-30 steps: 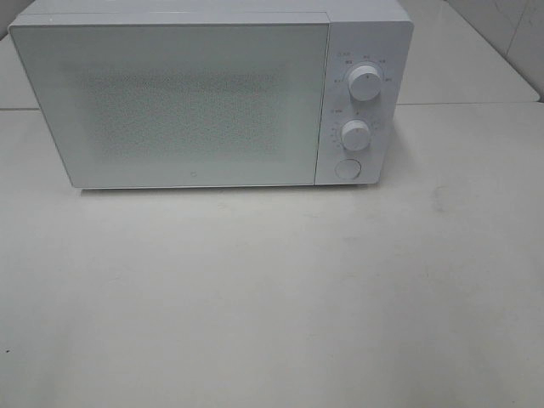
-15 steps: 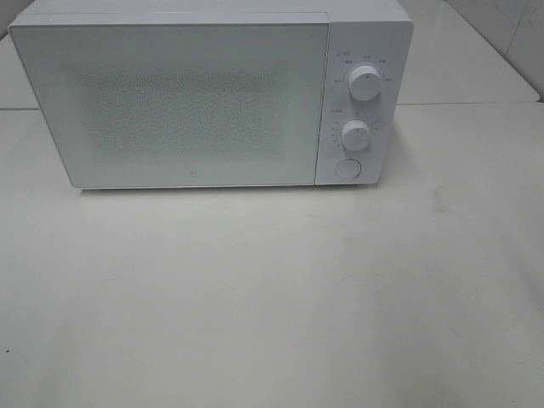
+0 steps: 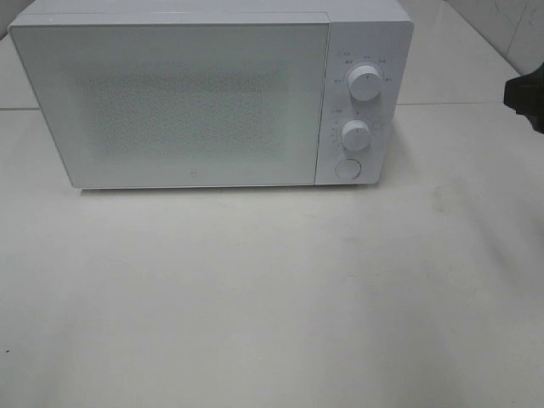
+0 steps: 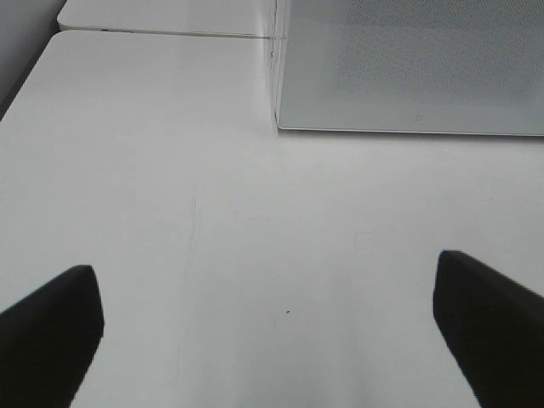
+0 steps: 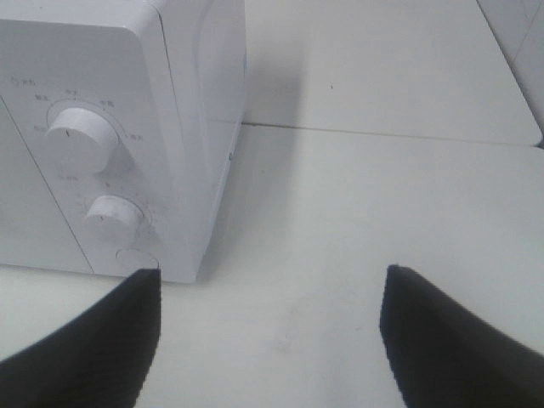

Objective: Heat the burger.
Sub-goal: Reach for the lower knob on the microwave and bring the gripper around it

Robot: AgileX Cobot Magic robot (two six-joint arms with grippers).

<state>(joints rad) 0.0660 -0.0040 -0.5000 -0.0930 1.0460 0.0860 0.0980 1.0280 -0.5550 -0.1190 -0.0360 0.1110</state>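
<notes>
Newly in at the 3 o'clock edge of the high view since half a second back: black part of the right arm (image 3: 527, 98), over the white matte tabletop (image 3: 272, 297), at 3 o'clock of the white box-shaped microwave oven (image 3: 195, 98) and well apart from it. Nothing else shifted.

Oven at 12 o'clock of the table, its frosted door shut. On the panel at its 3 o'clock side, stacked top to bottom: upper round white dial (image 3: 365, 82), lower round white dial (image 3: 355, 135), round white push button (image 3: 347, 168).

Left gripper (image 4: 265, 272): black jaws spread wide, only bare tabletop between them, the oven's lower door corner ahead at about 1 o'clock.

Right gripper (image 5: 272, 279): black jaws spread apart, pinching nothing, the dials ahead at about 10 o'clock.

Burger: out of sight in all three views; place, heading and long axis cannot be told.
</notes>
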